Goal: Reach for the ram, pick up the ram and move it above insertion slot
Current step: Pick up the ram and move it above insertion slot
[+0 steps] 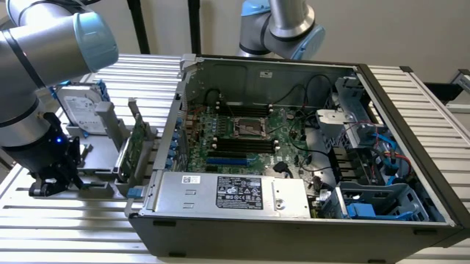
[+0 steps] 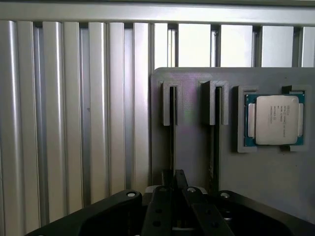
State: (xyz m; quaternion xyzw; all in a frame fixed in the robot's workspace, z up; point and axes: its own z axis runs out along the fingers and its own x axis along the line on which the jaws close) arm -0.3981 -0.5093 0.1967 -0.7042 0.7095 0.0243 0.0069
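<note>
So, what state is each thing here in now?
Computer case: open, side panel off.
Memory slots: look empty.
Hard drive: standing upright, outside the case.
Expansion card: standing upright, outside the case.
Processor: flat in a recess of the gray fixture.
Gripper: low over that fixture.

An open computer case point(image 1: 294, 237) sits on the slatted table point(image 1: 66, 231), a hard drive point(image 1: 79, 109) beside it.

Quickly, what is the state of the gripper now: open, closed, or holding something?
Gripper: closed, though whether it is holding something cannot be told; it sits low over the grey holder.
</note>
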